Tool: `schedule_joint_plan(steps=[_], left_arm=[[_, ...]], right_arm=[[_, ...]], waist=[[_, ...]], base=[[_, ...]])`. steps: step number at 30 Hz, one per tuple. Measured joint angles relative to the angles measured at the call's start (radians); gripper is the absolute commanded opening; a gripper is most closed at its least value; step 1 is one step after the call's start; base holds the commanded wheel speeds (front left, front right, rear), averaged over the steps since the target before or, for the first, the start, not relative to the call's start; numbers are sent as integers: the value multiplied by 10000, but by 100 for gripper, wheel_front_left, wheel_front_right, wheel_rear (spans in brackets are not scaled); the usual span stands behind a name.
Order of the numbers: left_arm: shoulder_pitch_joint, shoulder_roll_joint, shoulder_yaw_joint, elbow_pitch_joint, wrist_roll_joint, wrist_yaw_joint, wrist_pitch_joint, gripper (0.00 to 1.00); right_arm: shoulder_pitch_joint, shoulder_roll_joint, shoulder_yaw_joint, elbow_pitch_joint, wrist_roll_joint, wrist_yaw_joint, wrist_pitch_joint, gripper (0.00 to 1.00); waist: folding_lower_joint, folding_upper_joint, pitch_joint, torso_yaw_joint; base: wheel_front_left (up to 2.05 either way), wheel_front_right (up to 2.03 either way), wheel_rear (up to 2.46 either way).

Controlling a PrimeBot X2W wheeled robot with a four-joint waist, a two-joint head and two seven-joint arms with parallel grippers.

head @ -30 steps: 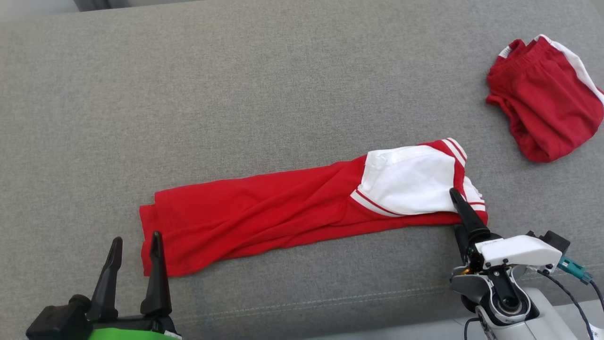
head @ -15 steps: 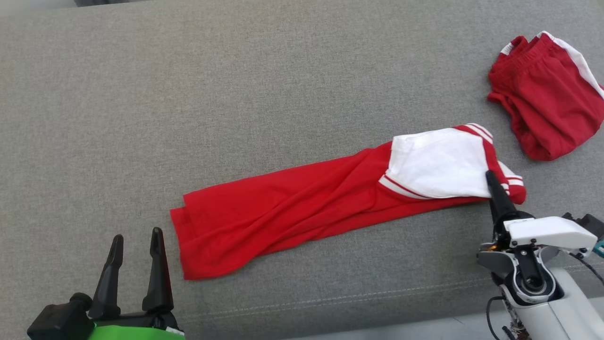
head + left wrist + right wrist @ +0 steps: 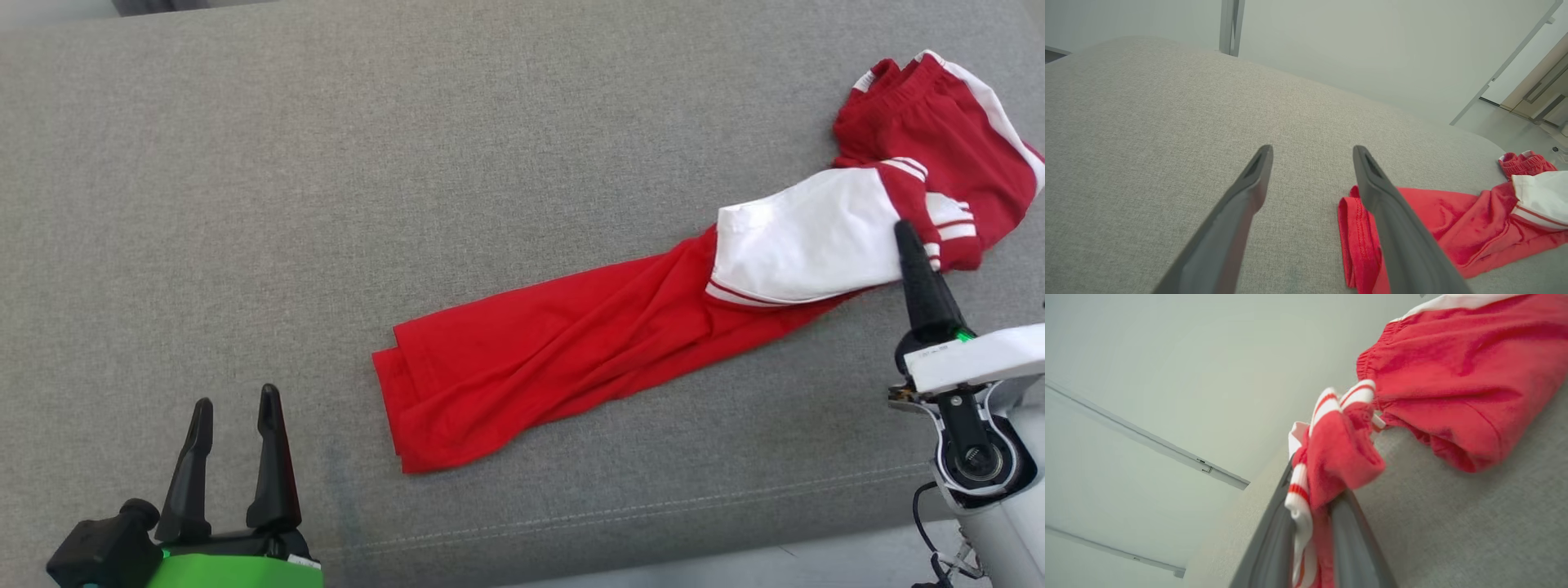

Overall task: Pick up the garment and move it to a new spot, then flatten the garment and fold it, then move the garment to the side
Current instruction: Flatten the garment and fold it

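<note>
Right gripper [image 3: 908, 241], 3 o'clock, clamped on striped cuff [image 3: 1298, 490] of red-and-white jersey [image 3: 571, 351]; red shorts [image 3: 955, 114], 2 o'clock; left gripper [image 3: 235, 400], 7 o'clock, spread wide, empty.

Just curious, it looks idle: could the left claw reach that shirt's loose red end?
Probably yes: the left gripper is open, with only bare grey cushion between it and the garment's hem.

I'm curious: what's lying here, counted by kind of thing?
Garments: 2, a long red cloth garment with a white sleeve and a crumpled red cloth garment with a white side stripe.
End effectors: 2, the black two-fingered left end effector and right end effector.
Grey woven fabric cushion: 1.
Total: 5.
</note>
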Motion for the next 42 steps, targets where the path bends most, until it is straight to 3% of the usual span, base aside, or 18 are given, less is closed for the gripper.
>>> schedule_joint_plan(steps=[7,13,22,29,42], left_arm=[[-231,-52,-130,238,-59,-98,-12,100],[-291,-128,-134,368,-65,-113,-98,100],[-342,-240,-236,650,-165,-245,-117,100],[-485,-332,-445,886,-165,-399,-184,100],[-610,-426,-447,1081,-211,-464,-219,100]], right_arm=[[-243,-895,2142,-1572,-2080,0,339,0],[-258,-1258,3636,-2268,-3292,2,917,0],[-428,-1118,4707,-2316,-4558,-4,1469,0],[-749,-282,5892,-2159,-5311,-25,2019,0],[-1288,290,6324,-1350,-5802,-309,2362,0]], waist=[[0,0,-120,147],[0,0,-251,452],[0,0,-430,1038],[0,0,-525,1626],[0,-1,-559,2470]], base=[[0,0,0],[0,0,0],[0,0,0],[0,0,0],[0,0,0]])
